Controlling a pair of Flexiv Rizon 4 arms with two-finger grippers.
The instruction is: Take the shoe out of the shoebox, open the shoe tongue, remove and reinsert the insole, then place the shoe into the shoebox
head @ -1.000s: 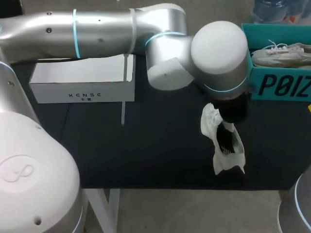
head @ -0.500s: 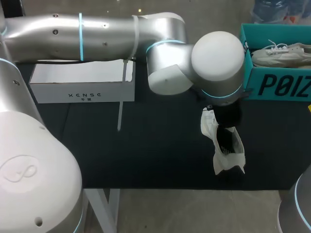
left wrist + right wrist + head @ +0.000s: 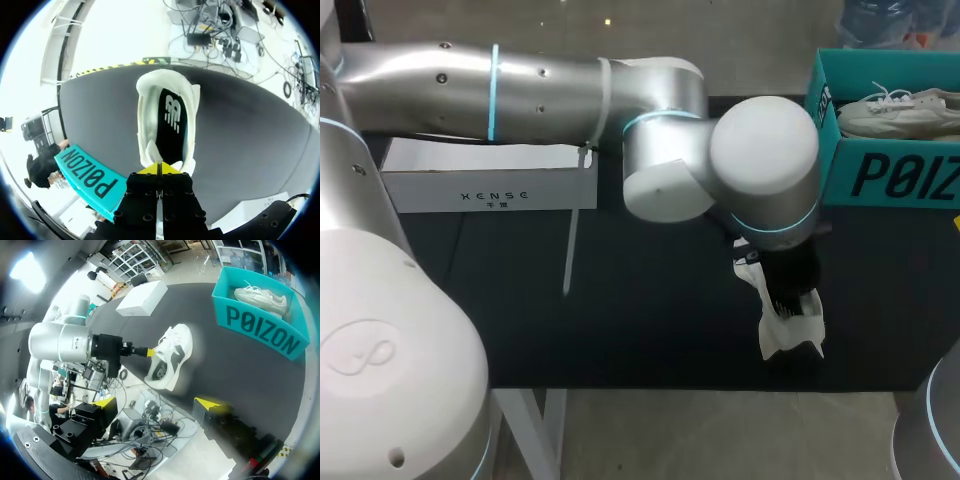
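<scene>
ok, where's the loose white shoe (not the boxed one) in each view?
Head view: the shoe is at the near right, partly hidden under the left arm.
Left wrist view: the shoe is directly ahead of the left gripper, its opening facing the camera.
Right wrist view: the shoe is well ahead of the right gripper, with the left gripper's tips at its end.
Shared landmark: the teal shoebox.

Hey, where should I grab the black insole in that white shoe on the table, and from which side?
Probably pinch the insole at its heel end, coming down through the open collar of the shoe. That end lies bare; the front runs under the tongue, which the left gripper pinches.
</scene>
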